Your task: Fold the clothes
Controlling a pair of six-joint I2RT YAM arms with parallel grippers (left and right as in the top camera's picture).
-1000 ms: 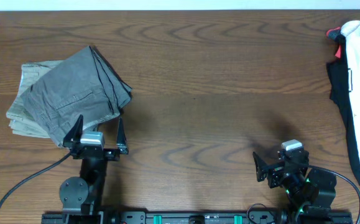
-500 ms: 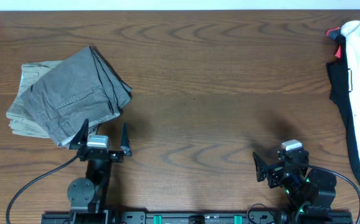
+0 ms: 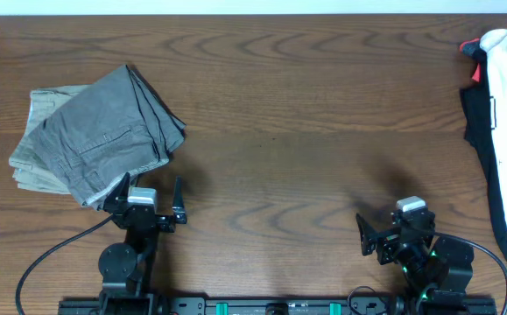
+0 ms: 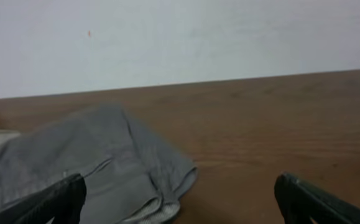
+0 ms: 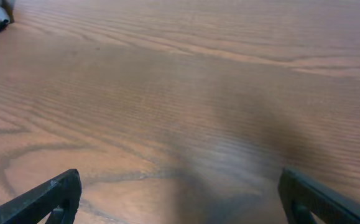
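The surface [image 3: 323, 114] is brown wood, smooth, with wavy grain and a low sheen. At nine o'clock, the grey shorts [image 3: 104, 131] are matt woven cloth with stitched seams, over paler beige shorts [image 3: 34, 109], also matt cloth.

The shorts [image 3: 104, 131] lie at the upper left of the overhead frame, on top of 1 other pair [image 3: 27, 149] that sticks out on their left. My left gripper [image 3: 151, 191] sits just below them. My right gripper [image 3: 380, 234] is at the lower right, and 2 more garments lie along the right edge of the table [image 3: 306, 105].
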